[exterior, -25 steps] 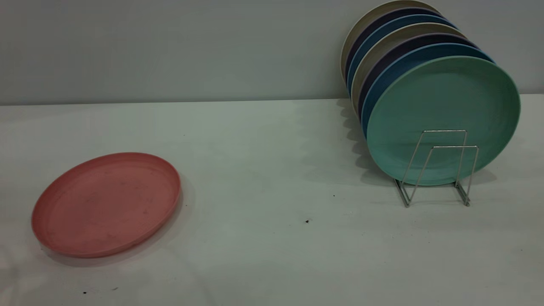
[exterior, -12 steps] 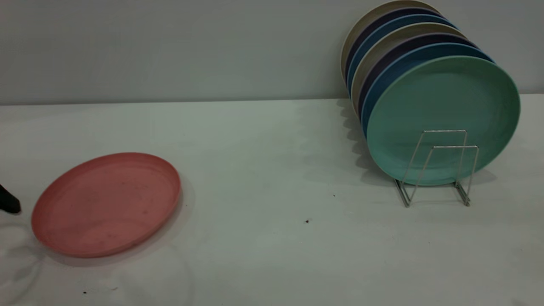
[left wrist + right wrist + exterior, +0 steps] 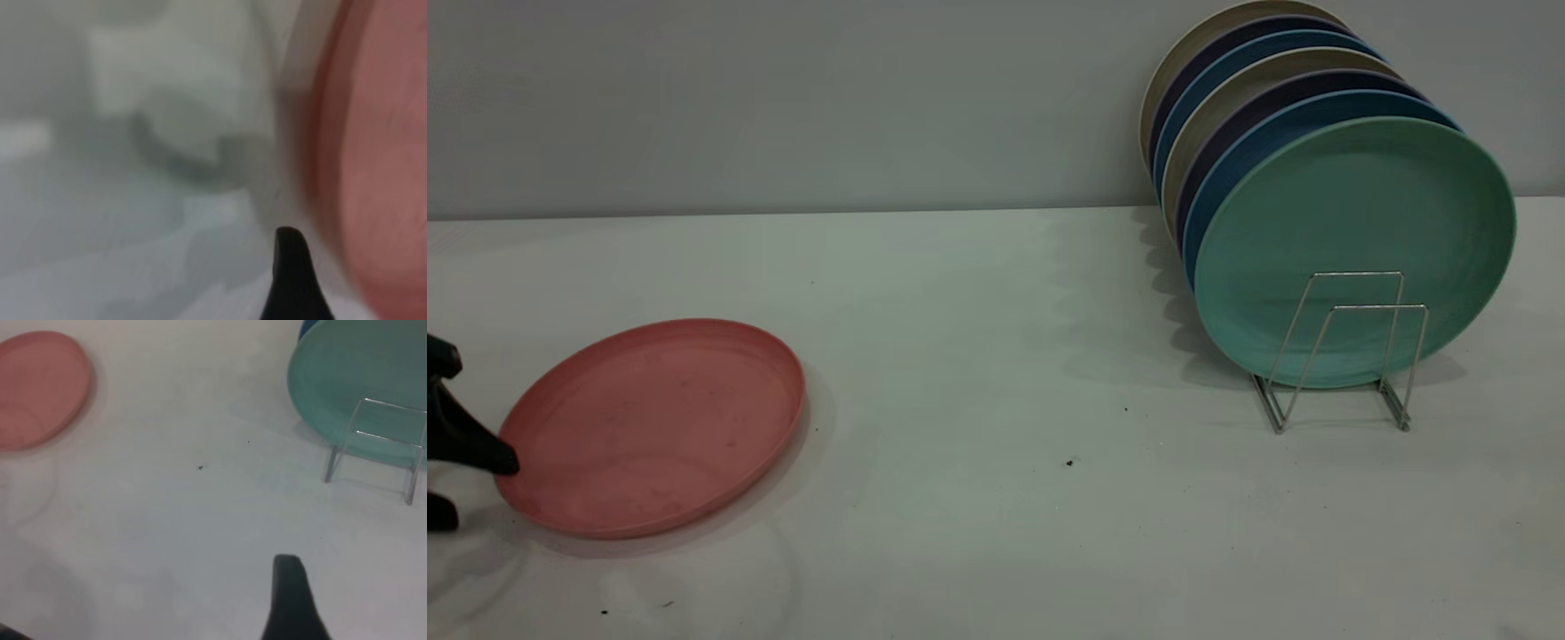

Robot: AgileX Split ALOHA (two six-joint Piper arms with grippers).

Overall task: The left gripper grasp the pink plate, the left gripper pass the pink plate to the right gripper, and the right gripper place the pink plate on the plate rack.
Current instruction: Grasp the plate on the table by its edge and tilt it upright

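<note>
The pink plate (image 3: 654, 427) lies flat on the white table at the left. My left gripper (image 3: 476, 489) reaches in from the left edge and is open. Its upper fingertip (image 3: 507, 462) is at the plate's left rim, and the lower one sits low beside the plate near the tabletop. In the left wrist view one black fingertip (image 3: 290, 257) shows just beside the pink plate (image 3: 380, 167). The plate rack (image 3: 1356, 276) stands at the right. My right gripper (image 3: 290, 593) hangs over bare table, far from the pink plate (image 3: 40, 387), and is out of the exterior view.
Several upright plates fill the rack, with a mint-green plate (image 3: 1352, 213) at the front and blue, purple and beige ones behind. The two front wire loops of the rack have no plate between them. A wide stretch of table (image 3: 996, 356) lies between plate and rack.
My left gripper has come in from the left edge and reached the pink plate's left rim. The plate and the rack have not moved.
</note>
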